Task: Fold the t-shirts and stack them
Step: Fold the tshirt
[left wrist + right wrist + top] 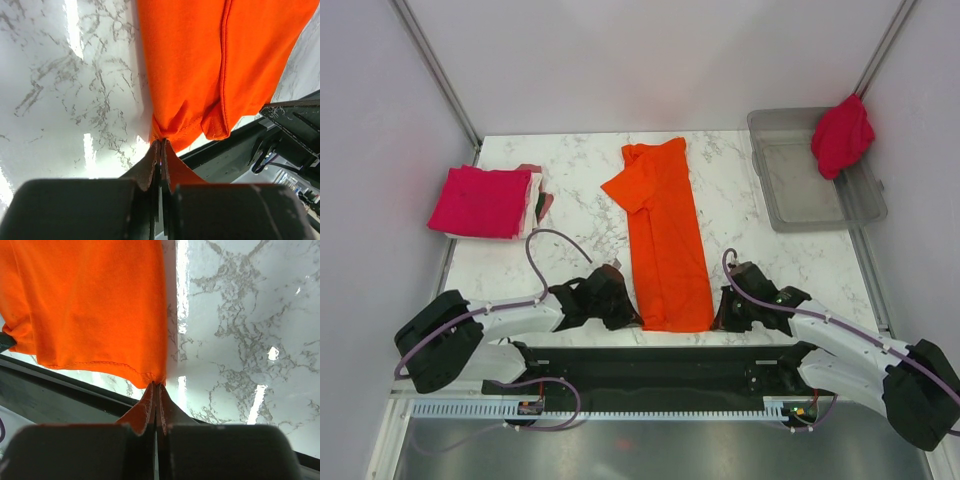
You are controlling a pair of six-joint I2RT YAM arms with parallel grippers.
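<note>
A bright orange t-shirt (665, 235) lies as a long narrow strip down the middle of the table, its hem at the near edge. My left gripper (630, 318) is shut on the hem's left corner (159, 136). At the hem's right corner (156, 380), my right gripper (718, 318) is pinched shut on the cloth. Folded crimson-magenta t-shirts (482, 200) sit stacked at the far left with a pale pink layer showing at their edge. Another crimson t-shirt (842, 135) hangs over the bin's far corner.
A clear grey plastic bin (812, 180) stands at the far right of the marble table (570, 215). The dark mounting rail (660, 365) of the arms runs along the near edge. White walls enclose the table on three sides.
</note>
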